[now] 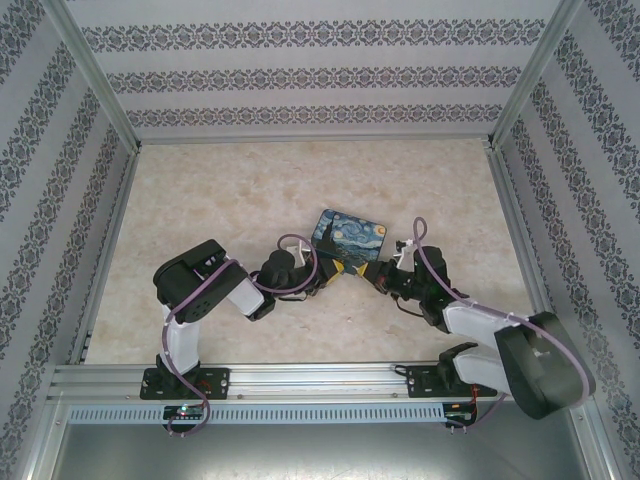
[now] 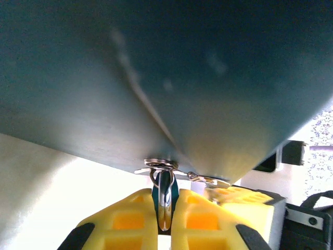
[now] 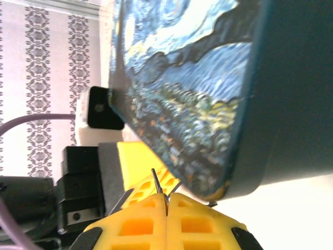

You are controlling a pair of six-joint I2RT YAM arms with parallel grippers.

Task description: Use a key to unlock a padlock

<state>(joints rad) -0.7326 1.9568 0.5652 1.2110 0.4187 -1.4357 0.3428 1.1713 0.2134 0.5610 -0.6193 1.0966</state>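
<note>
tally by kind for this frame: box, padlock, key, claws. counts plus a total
painted box: 1
padlock: 1, pinched in the left claw
key: 1, thin metal, pinched in the right claw
claws: 2, both shut
total: 5

A painted box (image 1: 351, 238) stands mid-table. The left gripper (image 1: 345, 267) and right gripper (image 1: 372, 272) crowd its near edge, leaving little room between them. The table (image 1: 230, 190) lies open on the far, left and right sides, bounded by patterned walls (image 1: 300, 75).
</note>
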